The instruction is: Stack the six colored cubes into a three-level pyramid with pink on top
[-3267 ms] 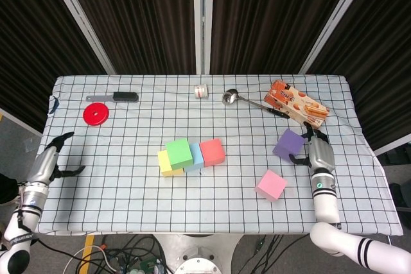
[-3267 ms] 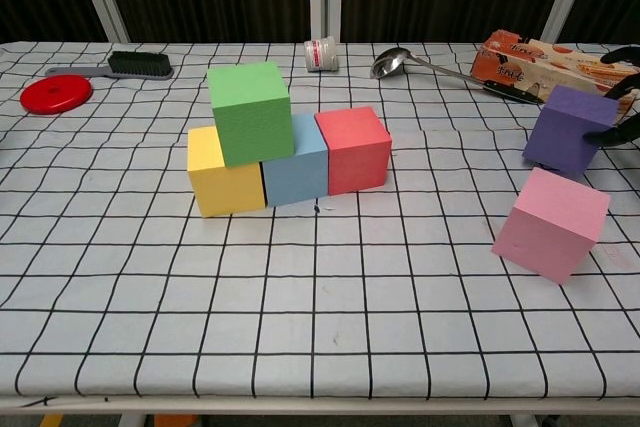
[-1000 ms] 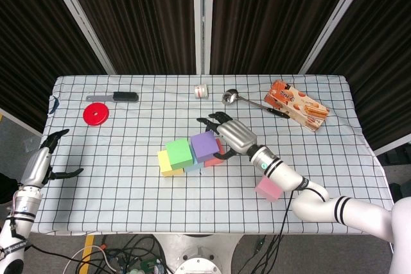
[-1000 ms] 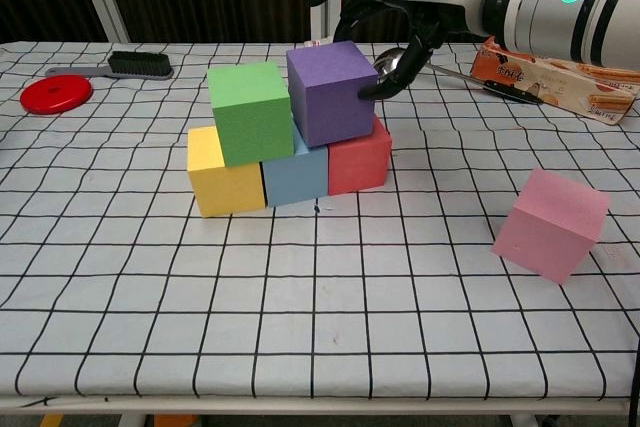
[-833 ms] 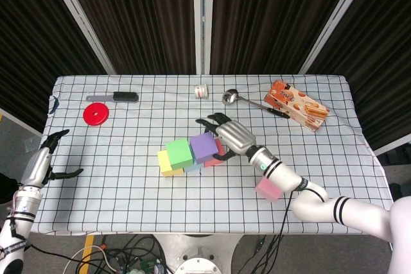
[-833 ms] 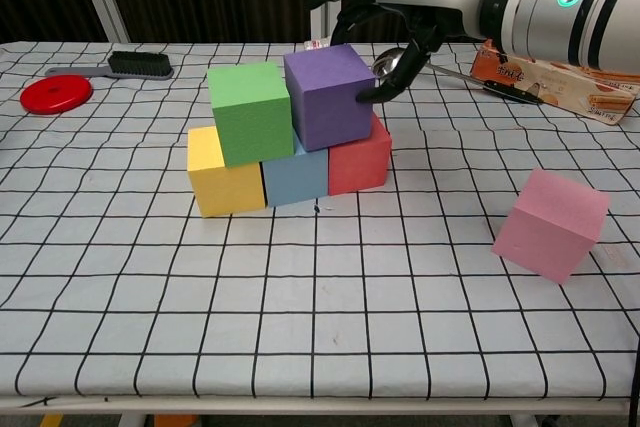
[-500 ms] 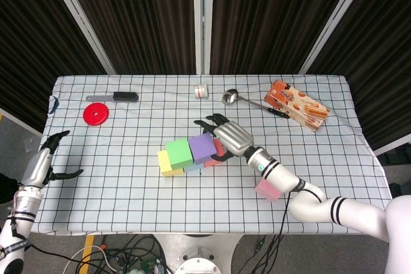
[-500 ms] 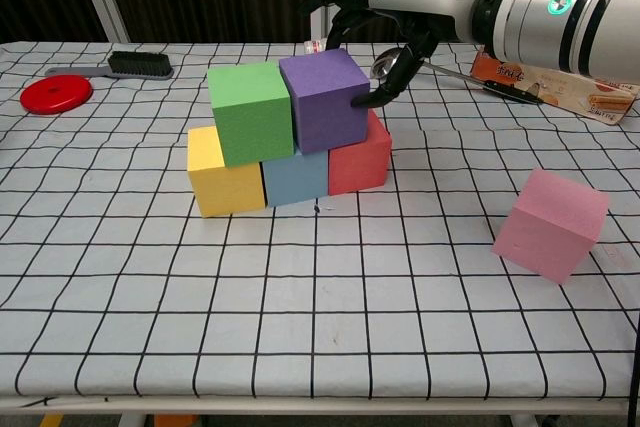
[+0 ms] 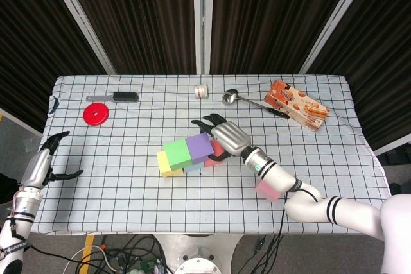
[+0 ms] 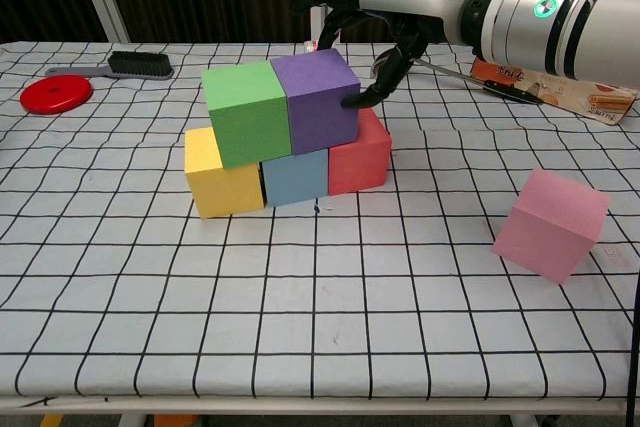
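Chest view is showing the right hand (image 10: 362, 35) holding the purple cube (image 10: 318, 101) on the second level, its fingers wrapping over the far top edge and a fingertip pressing the cube's front face near its right edge. Compared with half a second earlier, the purple cube is sitting further left and is now touching the green cube (image 10: 245, 112), and the yellow cube (image 10: 222, 177) beneath appears to be nudged slightly left as well, so the push is transmitting into the stack. Directly under the hand, the purple cube is resting across the blue cube (image 10: 293, 176) and the red cube (image 10: 359, 154), which is completing the middle row of two. Head view is confirming the same contact, with the right hand (image 9: 225, 136) lying over the purple cube (image 9: 200, 147) from behind. The pink cube (image 10: 551, 224) is lying well apart to the hand's right, nearer the front table edge, tilted on the checked cloth. By this evidence five cubes are placed and only the pink top remains; releasing gently is advisable, because further pushing is likely to shift the base row. The left hand (image 9: 43, 165) is hanging far off at the table's left edge, fingers apart and holding nothing
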`<state>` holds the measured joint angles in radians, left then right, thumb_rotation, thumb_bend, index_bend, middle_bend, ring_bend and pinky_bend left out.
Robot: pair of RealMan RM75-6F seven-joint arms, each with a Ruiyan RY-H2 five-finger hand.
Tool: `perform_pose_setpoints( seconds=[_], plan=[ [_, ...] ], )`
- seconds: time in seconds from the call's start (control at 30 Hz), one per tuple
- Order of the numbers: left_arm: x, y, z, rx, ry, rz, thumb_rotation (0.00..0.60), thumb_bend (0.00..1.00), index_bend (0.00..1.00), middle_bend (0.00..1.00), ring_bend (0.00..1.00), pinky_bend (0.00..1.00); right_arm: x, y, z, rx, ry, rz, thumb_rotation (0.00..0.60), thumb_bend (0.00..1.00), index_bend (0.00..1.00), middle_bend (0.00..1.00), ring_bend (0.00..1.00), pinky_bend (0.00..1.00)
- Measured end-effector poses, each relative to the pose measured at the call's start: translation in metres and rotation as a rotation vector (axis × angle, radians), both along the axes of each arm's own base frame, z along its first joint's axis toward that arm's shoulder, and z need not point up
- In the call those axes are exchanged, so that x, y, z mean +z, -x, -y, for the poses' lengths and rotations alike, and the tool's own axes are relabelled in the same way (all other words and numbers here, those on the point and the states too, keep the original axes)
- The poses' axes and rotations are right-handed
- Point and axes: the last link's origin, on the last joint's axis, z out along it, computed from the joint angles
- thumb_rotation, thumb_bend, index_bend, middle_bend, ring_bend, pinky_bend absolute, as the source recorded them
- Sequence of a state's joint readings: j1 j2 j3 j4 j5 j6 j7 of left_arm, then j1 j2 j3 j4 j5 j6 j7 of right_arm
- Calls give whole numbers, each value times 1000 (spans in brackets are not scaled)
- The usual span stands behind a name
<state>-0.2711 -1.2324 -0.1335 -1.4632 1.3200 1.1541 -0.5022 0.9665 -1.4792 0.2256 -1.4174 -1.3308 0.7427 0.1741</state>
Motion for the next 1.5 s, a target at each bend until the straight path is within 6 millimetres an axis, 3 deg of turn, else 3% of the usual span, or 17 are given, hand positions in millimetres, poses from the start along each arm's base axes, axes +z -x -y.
perform_pose_setpoints(
  seconds=[0.37, 0.8, 1.1, 1.3, 1.5],
  plan=[
    [-2, 1, 0, 7, 9, 0, 600, 26, 99, 80, 3, 77, -2, 2, 0, -4, -6, -18, 600, 237, 0, 414, 54, 0],
    [-3, 2, 0, 13, 13, 3, 600, 26, 99, 80, 3, 77, -1, 6, -1, -18, -16, -47, 600, 196, 0, 201, 0, 0],
    [-3, 2, 1, 14, 13, 7, 600, 26, 99, 80, 3, 77, 5, 5, -1, -23, -6, -29, 600, 183, 0, 161, 0, 0],
    [-2, 0, 0, 10, 11, 6, 600, 26, 100, 80, 3, 77, 29, 4, -5, -14, 38, 20, 600, 164, 0, 162, 0, 0],
    [-4, -4, -1, 5, 15, -6, 600, 26, 100, 80, 3, 77, 69, 23, -15, -7, 133, -19, 600, 128, 0, 208, 0, 0]
  ],
)
